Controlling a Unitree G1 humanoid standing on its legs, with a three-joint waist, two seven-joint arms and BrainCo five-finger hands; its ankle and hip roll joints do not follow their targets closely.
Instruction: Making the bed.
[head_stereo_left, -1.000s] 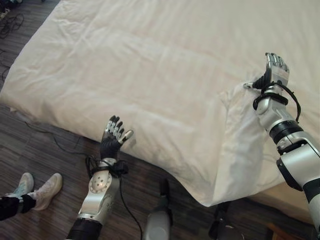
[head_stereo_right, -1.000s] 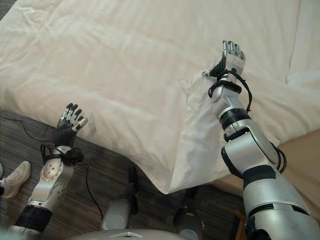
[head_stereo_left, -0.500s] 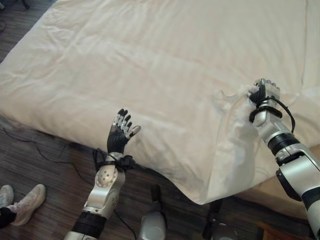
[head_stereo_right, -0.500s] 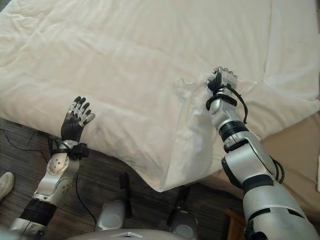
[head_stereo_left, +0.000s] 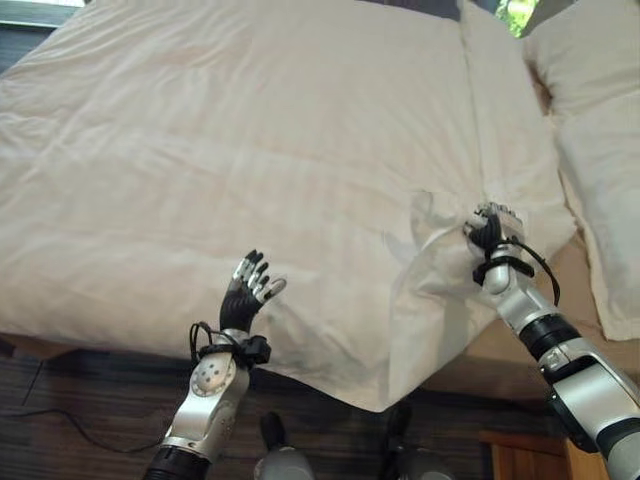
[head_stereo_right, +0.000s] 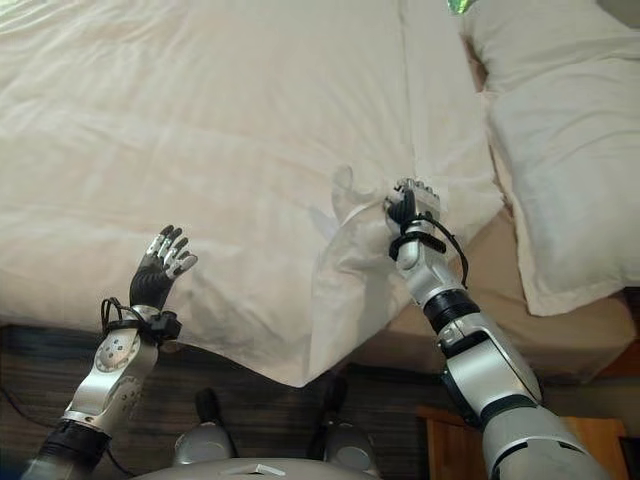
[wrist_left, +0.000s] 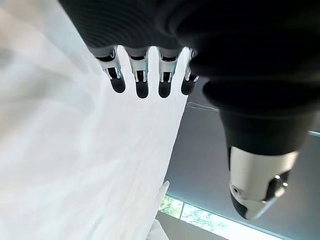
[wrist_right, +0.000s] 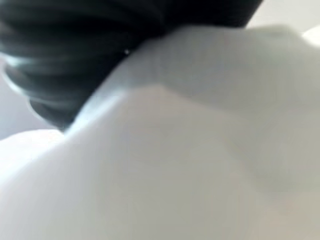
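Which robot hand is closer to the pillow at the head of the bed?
The right robot hand: it grips the duvet corner just beside the pillow. The left robot hand is open, at the bed's near edge.

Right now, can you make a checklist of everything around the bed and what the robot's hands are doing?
Surface: bed, bare tan mattress showing at the near right corner.
Job's things: white duvet spread over the bed, its near right corner folded over and bunched; pillow at the right.
Clutter: nothing seen.
Hands: right hand curled on the duvet's bunched corner; left hand open, fingers straight, over the duvet's near edge.
Cables: a black cable on the floor at lower left, apart from the robot's own.
Surroundings: dark wood floor; wooden furniture at lower right.
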